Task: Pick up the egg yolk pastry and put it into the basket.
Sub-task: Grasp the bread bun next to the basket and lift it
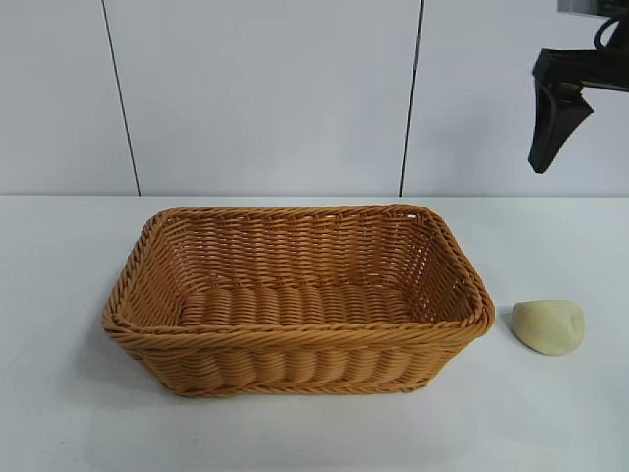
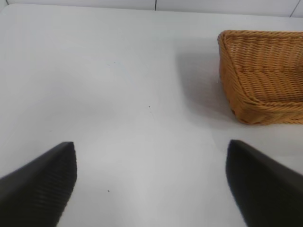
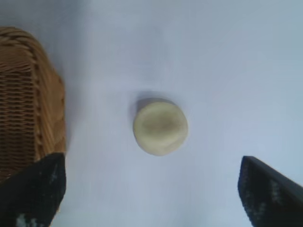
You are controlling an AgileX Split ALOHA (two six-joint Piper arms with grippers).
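The egg yolk pastry (image 1: 548, 325) is a small pale cream dome lying on the white table just right of the basket (image 1: 295, 334), a large orange-brown wicker one with nothing inside. High above the pastry, at the top right of the exterior view, hangs my right gripper (image 1: 556, 133). In the right wrist view the pastry (image 3: 160, 126) lies beyond the open right gripper (image 3: 151, 184), with the basket's corner (image 3: 28, 94) beside it. My left gripper (image 2: 151, 179) is open over bare table, with nothing between its fingers and the basket's end (image 2: 260, 80) off to one side.
A white panelled wall (image 1: 265, 98) stands behind the table. Bare white tabletop (image 1: 59, 413) surrounds the basket on all sides.
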